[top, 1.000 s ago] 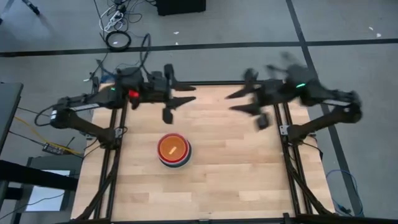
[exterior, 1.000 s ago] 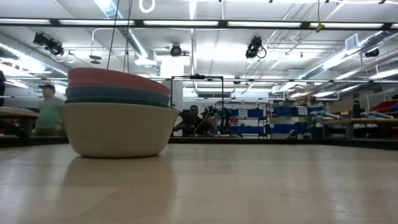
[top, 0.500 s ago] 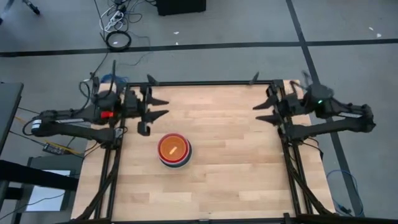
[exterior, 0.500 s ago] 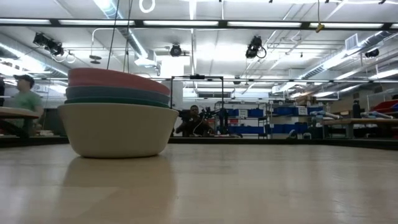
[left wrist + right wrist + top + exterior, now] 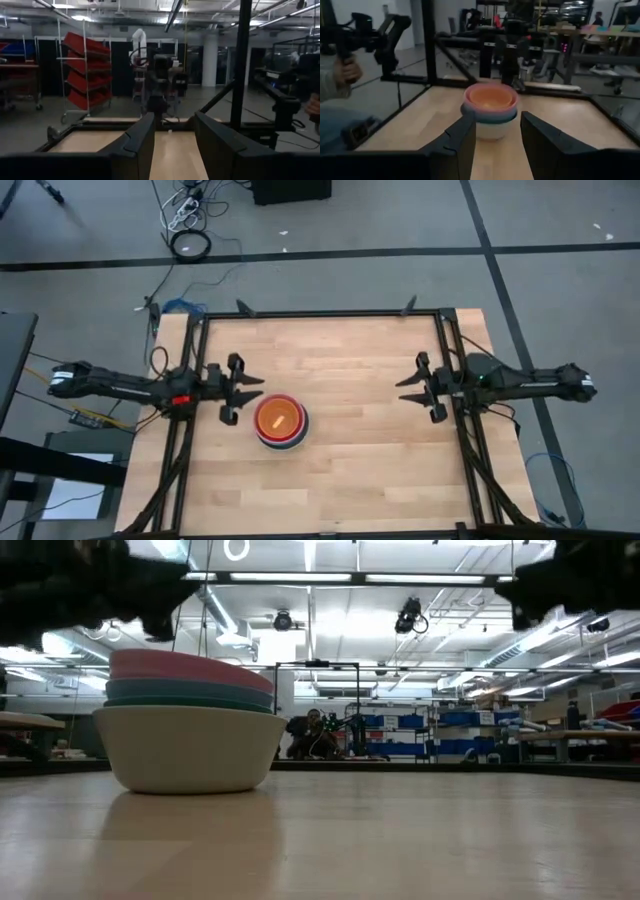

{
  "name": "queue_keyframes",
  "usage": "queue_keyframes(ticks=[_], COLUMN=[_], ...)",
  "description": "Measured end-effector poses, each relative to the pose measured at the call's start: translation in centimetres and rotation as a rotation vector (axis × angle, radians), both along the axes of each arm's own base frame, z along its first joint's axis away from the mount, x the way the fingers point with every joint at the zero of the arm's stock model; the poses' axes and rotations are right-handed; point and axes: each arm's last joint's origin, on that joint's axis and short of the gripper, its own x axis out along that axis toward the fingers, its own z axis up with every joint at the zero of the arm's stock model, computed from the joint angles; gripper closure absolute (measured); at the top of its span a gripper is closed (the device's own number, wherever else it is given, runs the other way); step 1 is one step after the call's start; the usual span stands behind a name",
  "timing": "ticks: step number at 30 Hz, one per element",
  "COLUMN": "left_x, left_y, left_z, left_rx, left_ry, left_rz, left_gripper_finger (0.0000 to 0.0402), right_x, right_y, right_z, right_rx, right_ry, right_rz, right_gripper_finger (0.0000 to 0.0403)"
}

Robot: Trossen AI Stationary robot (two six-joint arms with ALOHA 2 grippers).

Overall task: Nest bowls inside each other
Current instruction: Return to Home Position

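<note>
The bowls (image 5: 280, 420) stand nested in one stack left of the table's middle. The pale outer bowl (image 5: 190, 748) rests on the wood, with teal and pink rims above it and orange (image 5: 490, 97) inside. My left gripper (image 5: 256, 390) stands open just left of the stack and a little beyond it, clear of it. It points level across the table, and its wrist view (image 5: 174, 145) does not show the bowls. My right gripper (image 5: 402, 390) stands open at the table's right side. It points at the stack (image 5: 490, 112) from well away.
Black frame rails (image 5: 320, 313) run along the table's far, left and right edges. Bare wood (image 5: 350, 470) lies around the stack. A person's hand (image 5: 342, 70) holds a dark handle beyond the table's edge in the right wrist view. Another person (image 5: 312, 732) sits far behind.
Both arms have come down from high over the table's far half. Each has drawn back toward its own side and now lies low and level. The finger gaps look unchanged. The bowl stack has stayed in place.
</note>
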Motion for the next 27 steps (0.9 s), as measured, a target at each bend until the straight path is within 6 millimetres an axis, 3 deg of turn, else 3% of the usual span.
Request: queue_keyframes(ticks=[2,7,13,27], left_x=[-0.7,-0.6,-1.1,-3.5], left_y=[0.0,0.1,0.1,0.1], left_z=[-1.7,-2.2,-0.7,1.6], left_rx=[-0.006,-0.045,-0.036,-0.013], left_ry=[0.001,0.055,-0.09,-0.311], left_rz=[0.0,0.042,0.042,0.052], left_gripper_finger=[0.0254,0.0255,0.0255,0.0254], right_x=[-0.3,-1.4,-2.7,-2.8], right_y=[0.0,0.0,-0.1,-0.5], right_z=[-1.5,-2.6,-2.3,-2.0], right_rx=[0.013,0.05,0.058,0.089], right_ry=[-0.011,-0.153,-0.247,-0.188], right_rz=[-0.004,-0.013,-0.025,-0.078], right_gripper_finger=[0.0259,0.0259,0.0259,0.0259])
